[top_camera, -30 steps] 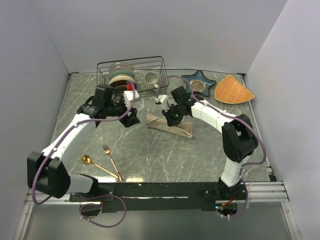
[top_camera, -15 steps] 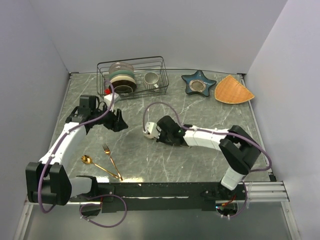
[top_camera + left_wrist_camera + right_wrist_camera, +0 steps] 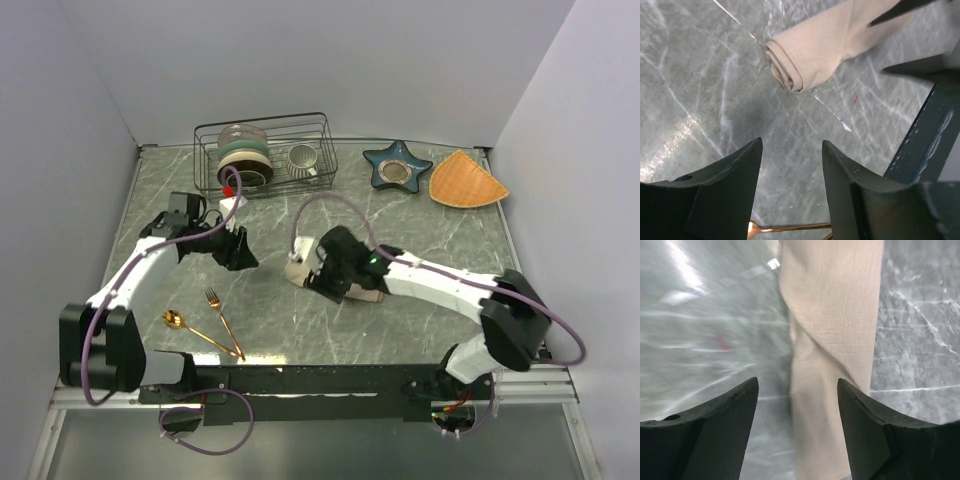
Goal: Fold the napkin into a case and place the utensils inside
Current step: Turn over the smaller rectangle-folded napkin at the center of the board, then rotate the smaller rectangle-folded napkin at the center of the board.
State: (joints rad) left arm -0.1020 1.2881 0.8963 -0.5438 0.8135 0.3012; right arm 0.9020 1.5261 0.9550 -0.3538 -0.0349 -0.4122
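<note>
Grey marble table [image 3: 420, 225], pale walls [image 3: 300, 60] on three sides. Case [image 3: 297, 270] mid-table; R hand [image 3: 797, 387] spread over it, L hand [image 3: 790, 150] spread just left, empty.

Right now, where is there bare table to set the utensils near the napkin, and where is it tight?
Open marble lies between the napkin and the near rail, right of the fork; more between the right arm and the orange mat. Crowded: the back edge by the dish rack and star dish.
</note>
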